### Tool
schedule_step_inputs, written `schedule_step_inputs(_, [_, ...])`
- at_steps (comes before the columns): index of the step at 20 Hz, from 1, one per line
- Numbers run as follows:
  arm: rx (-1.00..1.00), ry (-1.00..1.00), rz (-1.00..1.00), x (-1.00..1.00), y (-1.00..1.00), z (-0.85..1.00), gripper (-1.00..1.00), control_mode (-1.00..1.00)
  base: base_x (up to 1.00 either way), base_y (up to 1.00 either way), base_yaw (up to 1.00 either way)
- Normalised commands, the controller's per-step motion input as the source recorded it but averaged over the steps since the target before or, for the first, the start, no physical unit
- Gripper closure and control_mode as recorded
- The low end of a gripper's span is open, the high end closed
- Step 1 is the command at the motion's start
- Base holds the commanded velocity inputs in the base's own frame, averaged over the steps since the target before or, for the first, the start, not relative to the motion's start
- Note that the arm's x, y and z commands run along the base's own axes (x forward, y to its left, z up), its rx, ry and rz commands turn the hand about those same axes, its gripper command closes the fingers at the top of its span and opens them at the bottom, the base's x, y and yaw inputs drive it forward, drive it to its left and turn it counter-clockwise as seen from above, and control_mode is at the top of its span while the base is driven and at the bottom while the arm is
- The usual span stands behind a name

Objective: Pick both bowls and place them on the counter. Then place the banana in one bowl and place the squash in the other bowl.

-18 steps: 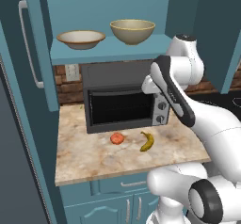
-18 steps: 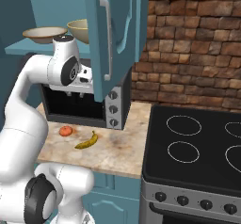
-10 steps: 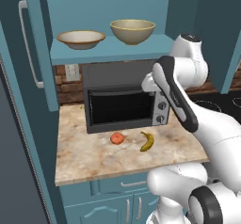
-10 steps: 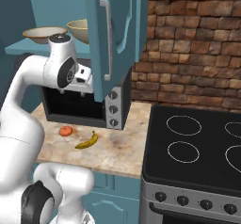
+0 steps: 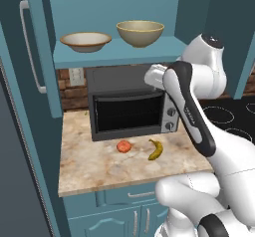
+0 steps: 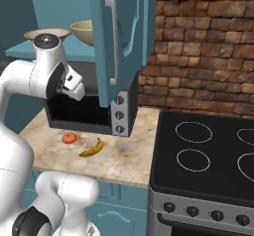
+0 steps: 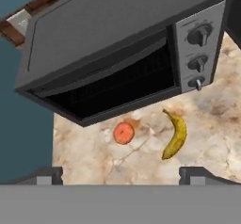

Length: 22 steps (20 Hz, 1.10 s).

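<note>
The first step is not yet done: both bowls sit on the cabinet shelf above the toaster oven (image 5: 130, 103), the shallow bowl (image 5: 85, 41) left of the deeper bowl (image 5: 140, 33). The gripper (image 7: 120, 173) looks down at the counter (image 5: 94, 169), its fingers (image 7: 47, 175) spread wide and holding nothing. Next it likely must rise to the shelf and take one bowl by its rim. The small round squash (image 7: 124, 133) and curved yellow banana (image 7: 175, 135) lie near each other before the oven

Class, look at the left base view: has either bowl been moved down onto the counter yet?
No, both bowls, the shallow one and the deeper one, sit on the shelf above the counter.
</note>
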Motion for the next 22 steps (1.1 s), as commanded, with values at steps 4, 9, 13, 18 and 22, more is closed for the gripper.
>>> schedule_step_inputs(4, [0.22, 0.00, -0.30, -0.10, 0.32, 0.34, -1.00, -1.00, 0.00, 0.00, 0.00])
schedule_step_inputs(9, [0.19, 0.00, -0.24, 0.00, 0.33, 0.33, -1.00, -1.00, 0.00, 0.00, 0.00])
schedule_step_inputs(13, [0.21, 0.00, -0.16, 0.05, 0.30, 0.37, -1.00, -1.00, 0.00, 0.00, 0.00])
schedule_step_inputs(18, [0.24, 0.00, -0.07, 0.12, 0.16, 0.34, -1.00, -1.00, 0.00, 0.00, 0.00])
schedule_step_inputs(22, [0.24, 0.00, -0.01, 0.30, 0.09, 0.21, -1.00, -1.00, 0.00, 0.00, 0.00])
